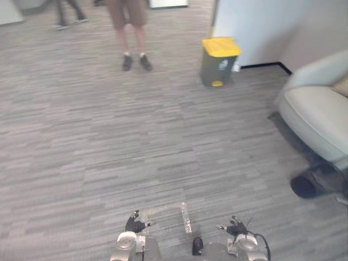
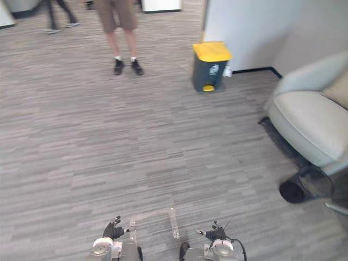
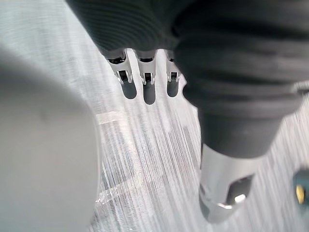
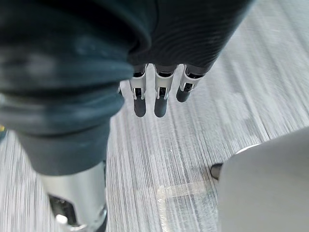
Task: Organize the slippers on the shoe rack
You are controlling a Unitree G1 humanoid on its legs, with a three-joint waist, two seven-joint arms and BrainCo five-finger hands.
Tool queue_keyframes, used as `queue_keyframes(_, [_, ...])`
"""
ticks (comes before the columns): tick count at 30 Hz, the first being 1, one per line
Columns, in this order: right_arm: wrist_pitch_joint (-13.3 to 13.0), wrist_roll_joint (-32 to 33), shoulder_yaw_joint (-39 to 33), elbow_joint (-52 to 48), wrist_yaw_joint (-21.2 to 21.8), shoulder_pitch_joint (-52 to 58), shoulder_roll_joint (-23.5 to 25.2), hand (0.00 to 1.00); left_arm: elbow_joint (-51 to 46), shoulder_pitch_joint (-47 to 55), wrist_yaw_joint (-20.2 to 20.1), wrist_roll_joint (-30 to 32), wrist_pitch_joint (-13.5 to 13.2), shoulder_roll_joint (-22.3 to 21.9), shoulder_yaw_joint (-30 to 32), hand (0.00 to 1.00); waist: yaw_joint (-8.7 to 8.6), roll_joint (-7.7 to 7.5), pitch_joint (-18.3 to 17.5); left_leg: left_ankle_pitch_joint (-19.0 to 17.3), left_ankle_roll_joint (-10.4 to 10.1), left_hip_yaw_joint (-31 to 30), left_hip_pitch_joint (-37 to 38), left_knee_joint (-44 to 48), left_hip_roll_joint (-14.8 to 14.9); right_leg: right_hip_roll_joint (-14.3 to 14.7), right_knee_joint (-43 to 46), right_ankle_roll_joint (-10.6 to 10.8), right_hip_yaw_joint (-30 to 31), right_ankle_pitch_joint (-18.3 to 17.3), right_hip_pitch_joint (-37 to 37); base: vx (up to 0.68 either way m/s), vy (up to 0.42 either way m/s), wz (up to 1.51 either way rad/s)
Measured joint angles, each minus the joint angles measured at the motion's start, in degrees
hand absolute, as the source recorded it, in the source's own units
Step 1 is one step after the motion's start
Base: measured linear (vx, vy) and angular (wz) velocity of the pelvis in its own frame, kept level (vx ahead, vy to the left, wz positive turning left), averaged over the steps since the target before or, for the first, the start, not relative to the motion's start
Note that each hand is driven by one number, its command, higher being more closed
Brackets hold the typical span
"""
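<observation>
1. The floor [image 1: 163, 141] is matt grey carpet with a fine, streaked, slightly rough weave.
2. The tape mark [image 1: 186, 217] stuck on it is clear and glossy.
3. The pedal bin [image 1: 217, 65] looks like smooth plastic.
4. The armchair [image 1: 315, 117] has smooth, pale, leather-like upholstery.
5. The left robot hand [image 3: 145, 24] and right robot hand [image 4: 183, 29] wear matt, dark, ribbed covers. Their fingers [image 4: 161, 96] are smooth silver.

The left hand [image 1: 134, 223] and right hand [image 1: 235, 228] are each wearing a dark ribbed cover over back and wrist. Silver fingers [image 3: 148, 77] are ending in dark rounded tips, and the silver thumb [image 3: 224, 179] is showing what may be a small slot near its end
</observation>
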Motion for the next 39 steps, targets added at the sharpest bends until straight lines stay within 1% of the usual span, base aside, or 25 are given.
queue_keyframes(1, [-0.2,-0.1,0.1,-0.2,0.0,0.1,0.6,0.00,0.4,0.2,0.2,-0.2,0.0,0.6,0.0,0.00,-0.62,-0.94,-0.6,-0.6,0.9,1.4,0.1,-0.3,-1.1,-1.2,-0.1,0.5,0.7,0.3,0.1,0.15,0.324,-0.75])
queue_keyframes(2, [-0.1,-0.3,0.0,0.0,0.2,1.1,1.3,0.00,0.8,0.2,0.1,-0.2,-0.1,1.3,0.0,0.00,-0.49,-2.35,-1.3,-1.4,1.8,4.5,1.1,0.2,-1.7,-2.3,0.0,1.6,1.7,0.4,-0.2,0.16,0.308,-0.73])
queue_keyframes(4, [0.0,-0.6,0.0,0.0,0.5,1.5,1.8,0.00,1.1,0.5,0.1,-0.3,0.0,1.8,0.4,0.00,0.30,-3.08,-1.8,-1.7,3.1,7.7,2.1,0.1,-2.3,-3.3,0.4,2.4,3.0,0.2,-0.3,0.13,0.242,-0.81])
queue_keyframes(5, [0.0,-0.6,0.1,0.1,0.6,1.5,1.9,0.00,1.3,0.6,0.1,-0.2,0.0,1.9,0.5,0.00,0.16,-3.32,-1.9,-2.1,3.7,9.7,3.1,-0.3,-2.6,-4.0,0.8,2.7,3.2,0.0,-0.5,0.13,0.267,-1.15])
queue_keyframes(6, [-0.1,-0.7,0.1,0.3,0.6,1.5,1.8,0.00,2.2,0.3,0.1,-0.2,0.0,1.9,0.3,0.00,-0.20,-3.22,-2.0,-2.7,4.8,13.5,5.1,-1.4,-2.8,-4.8,2.9,3.0,2.0,0.0,-2.2,0.11,0.197,-0.96])
queue_keyframes(8, [-0.1,-0.7,0.1,0.3,0.8,1.3,1.7,0.00,2.2,0.4,0.1,-0.2,0.1,1.9,0.3,0.00,-0.17,-3.19,-2.0,-2.6,4.9,16.7,6.4,-2.7,-2.7,-5.5,5.6,3.0,-0.5,0.0,-4.3,0.11,0.149,-0.97])
queue_keyframes(9, [-0.1,-0.7,0.2,0.3,0.9,0.8,1.7,0.00,2.2,0.5,0.1,-0.2,0.2,1.9,0.1,0.00,-0.25,-2.99,-2.0,-2.3,5.3,19.1,7.6,-3.4,-2.7,-6.5,7.9,2.8,-5.0,-0.1,-5.7,0.11,0.118,-1.13])
queue_keyframes(10, [-0.1,-0.8,0.2,0.3,0.9,0.6,1.6,0.00,2.3,0.7,0.0,-0.2,0.3,2.0,-0.8,0.00,-0.74,-2.89,-2.0,-2.3,5.4,21.5,9.0,-4.2,-2.6,-8.2,9.9,1.6,-14.1,-0.6,-6.7,0.10,0.102,-1.01])
queue_keyframes(13, [-0.1,-1.2,0.5,0.5,1.0,0.4,1.1,0.00,3.1,0.6,0.0,-0.2,0.3,1.9,-2.0,0.00,-0.91,-2.14,-2.4,-2.3,5.3,25.2,11.8,-6.5,-2.8,-11.2,11.4,-1.3,-31.3,-1.5,-6.7,0.15,0.045,-0.93])
queue_keyframes(15, [-0.2,-1.2,0.1,0.3,1.0,0.1,0.7,0.00,3.3,0.4,-0.1,-0.2,0.4,1.6,-2.0,0.00,-1.20,-1.62,-2.7,-2.2,5.3,26.3,12.6,-7.7,-2.8,-11.2,12.3,-2.5,-33.5,-1.5,-7.5,0.19,0.006,-0.78])
queue_keyframes(20, [-0.1,-1.2,-0.3,0.5,1.0,-0.2,-0.3,0.00,3.3,-0.5,-0.6,-0.1,0.4,0.2,-3.9,0.00,-1.67,0.12,-2.8,-1.9,4.7,27.5,13.0,-6.0,-2.2,-8.8,8.7,-2.3,-30.9,-1.4,-6.7,0.09,-0.003,-0.34])
queue_keyframes(22, [-0.1,-1.1,-0.3,1.0,0.9,-0.2,-0.3,0.00,3.1,-0.6,-1.2,-0.1,0.4,0.2,-4.1,0.00,-1.58,0.10,-2.7,-1.9,4.6,27.5,10.3,2.2,-0.2,-7.1,4.3,-2.0,-29.7,0.1,-4.5,0.02,-0.040,-0.27])
queue_keyframes(23, [0.0,-1.2,-0.1,1.3,0.9,-0.1,-0.6,0.00,2.9,-0.5,-1.4,-0.1,0.4,0.3,-4.1,0.00,-1.05,0.51,-2.7,-1.8,4.4,27.5,8.1,9.5,1.9,-5.5,1.4,-2.0,-28.2,1.0,-3.0,0.02,-0.032,-0.62])
queue_keyframes(24, [0.0,-1.1,-0.1,1.8,0.8,-0.1,-0.9,0.00,2.2,-0.1,-1.4,-0.1,0.3,0.4,-4.0,0.00,-0.34,1.07,-2.5,-1.0,3.0,27.4,6.2,15.8,3.8,-4.3,-0.3,-2.4,-26.5,1.4,-1.8,0.07,0.002,-0.94])
queue_keyframes(25, [0.0,-0.9,-0.1,2.1,0.6,0.0,-1.1,0.00,1.5,0.4,-1.3,-0.3,0.1,0.5,-3.7,0.00,0.21,0.99,-2.2,-0.4,1.1,26.3,3.8,21.5,4.9,-3.6,-1.5,-2.9,-24.1,1.7,-1.0,0.11,0.077,-1.21])
queue_keyframes(26, [0.1,-0.6,-0.2,2.1,0.4,-0.2,-1.3,0.00,1.5,0.5,-1.3,-0.2,0.0,0.2,-3.2,0.00,0.35,1.68,-2.3,-2.9,1.6,22.4,2.3,23.6,4.3,-3.0,-1.9,-3.1,-21.1,2.0,-1.2,0.11,0.111,-1.17])
queue_keyframes(28, [0.1,-0.5,-0.3,2.2,0.4,-0.5,-1.3,0.00,1.5,0.5,-1.4,-0.3,0.0,0.2,-2.4,0.00,0.22,1.39,-1.8,-6.9,2.1,16.7,0.8,21.5,2.7,-2.8,-2.0,-2.9,-16.6,2.5,-1.3,0.07,0.163,-1.17])
queue_keyframes(29, [0.1,-0.5,-0.3,2.3,0.4,-0.5,-1.2,0.00,1.5,0.6,-1.3,-0.3,-0.1,0.2,-2.2,0.00,0.26,1.15,-1.7,-7.7,1.9,13.6,0.4,19.0,1.7,-2.9,-2.3,-2.4,-14.7,2.8,-1.2,0.04,0.188,-1.35])
queue_keyframes(31, [0.0,-0.5,-0.3,2.3,0.4,-0.4,-1.3,0.00,1.5,0.5,-1.2,-0.3,-0.1,0.2,-2.3,0.00,0.24,1.55,-1.9,-6.8,0.9,3.7,0.2,7.0,0.1,-2.4,-3.1,-0.6,-9.7,3.9,-1.7,0.02,0.220,-1.34])
queue_keyframes(32, [-0.1,-0.5,-0.3,2.3,0.4,-0.3,-1.4,0.00,1.5,0.7,-1.5,-0.6,-0.1,0.0,-2.4,0.00,0.31,1.85,-2.1,-3.5,0.9,1.2,0.7,2.9,0.1,-1.8,-3.9,0.7,-7.7,4.3,-2.3,0.08,0.364,-1.30])
queue_keyframes(33, [-0.1,-0.5,-0.6,2.1,0.4,-0.1,-0.1,0.00,2.0,0.7,-1.1,-0.7,-0.1,1.0,-2.2,0.00,-0.29,0.48,-3.1,-3.1,2.0,4.1,2.0,-0.3,-1.7,-2.9,-7.1,2.2,-4.4,6.8,-1.5,0.07,0.256,-0.90])
queue_keyframes(34, [-0.1,-0.5,-0.7,2.1,0.5,0.1,0.0,0.00,2.1,0.5,-1.1,-0.7,0.0,1.1,-2.2,0.00,-0.39,0.27,-3.1,-2.9,2.4,4.5,2.1,-0.3,-1.8,-3.0,-7.2,2.3,-4.0,7.3,-1.5,0.12,0.288,-0.74])
queue_keyframes(36, [0.3,-0.7,-2.0,2.2,0.5,0.3,0.8,0.00,2.1,0.1,-1.1,-0.7,0.0,1.3,-1.9,0.00,-0.01,-1.22,-3.1,-3.2,3.7,8.6,2.7,-0.2,-2.7,-4.0,-7.0,3.1,-0.9,8.0,-3.2,0.09,0.193,-0.63])
queue_keyframes(38, [0.5,-0.8,-2.0,2.2,0.6,0.4,1.1,0.00,2.3,0.2,-1.2,-0.7,0.1,1.5,-1.9,0.00,-0.02,-1.49,-3.3,-3.2,3.7,10.6,3.0,-0.1,-3.1,-4.4,-6.2,3.5,-0.8,8.8,-4.6,0.11,0.159,-0.67])
queue_keyframes(39, [0.5,-1.0,-2.0,1.9,0.6,0.4,1.0,0.00,2.4,0.1,-1.2,-0.7,0.1,1.4,-1.8,0.00,0.18,-1.58,-3.2,-3.2,3.7,12.2,3.4,-0.2,-2.8,-4.4,-5.0,3.0,-2.3,9.3,-5.6,0.10,0.134,-0.88])
